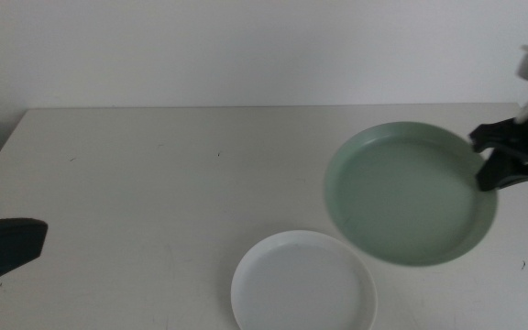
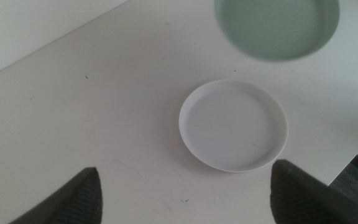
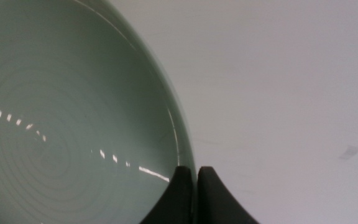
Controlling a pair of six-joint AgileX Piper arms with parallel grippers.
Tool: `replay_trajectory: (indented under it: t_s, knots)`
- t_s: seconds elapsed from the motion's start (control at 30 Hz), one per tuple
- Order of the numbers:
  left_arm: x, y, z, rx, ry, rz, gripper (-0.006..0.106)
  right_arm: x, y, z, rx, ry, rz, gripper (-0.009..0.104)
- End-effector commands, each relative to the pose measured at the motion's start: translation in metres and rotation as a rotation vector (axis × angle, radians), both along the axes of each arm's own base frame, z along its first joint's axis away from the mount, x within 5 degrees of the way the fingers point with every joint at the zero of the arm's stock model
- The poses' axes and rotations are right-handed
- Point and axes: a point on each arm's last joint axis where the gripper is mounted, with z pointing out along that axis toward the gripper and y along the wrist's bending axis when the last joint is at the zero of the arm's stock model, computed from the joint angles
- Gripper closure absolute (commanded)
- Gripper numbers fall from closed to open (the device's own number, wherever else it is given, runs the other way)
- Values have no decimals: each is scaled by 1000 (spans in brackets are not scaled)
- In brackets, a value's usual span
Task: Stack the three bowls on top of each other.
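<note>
Your right hand [image 1: 495, 158] is pinching the rim of the shallow, round, pale mint green bowl [image 1: 412, 193], jaws pressed together on its edge, holding it tilted above the bench [image 1: 154, 174] on the right side. The bowl looks rigid, glossy and likely slippery; a rim hold is thin, so expect swing. The shallow round white bowl [image 1: 303, 282] lies flat near the front edge, close beside the green one. Your left hand [image 2: 185, 193] waits at left, jaws spread. No grey bowl is visible. The bench is pale and matte against a plain white wall.
</note>
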Motion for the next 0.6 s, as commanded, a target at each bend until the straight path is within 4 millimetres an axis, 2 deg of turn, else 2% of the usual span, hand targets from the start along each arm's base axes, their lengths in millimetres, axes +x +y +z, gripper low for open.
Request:
replay_trajectory:
  t_s: [0.0,0.27,0.57]
  knots:
    - [1,-1,13,-61,-62,-1,8,-5,23,18,30,-59,48,96]
    - [1,-1,13,-61,-62,-1,8,-2,87,-5,56,-25,196,96]
    - [1,-1,13,-61,-61,0,8,9,129,-38,77,-7,257,96]
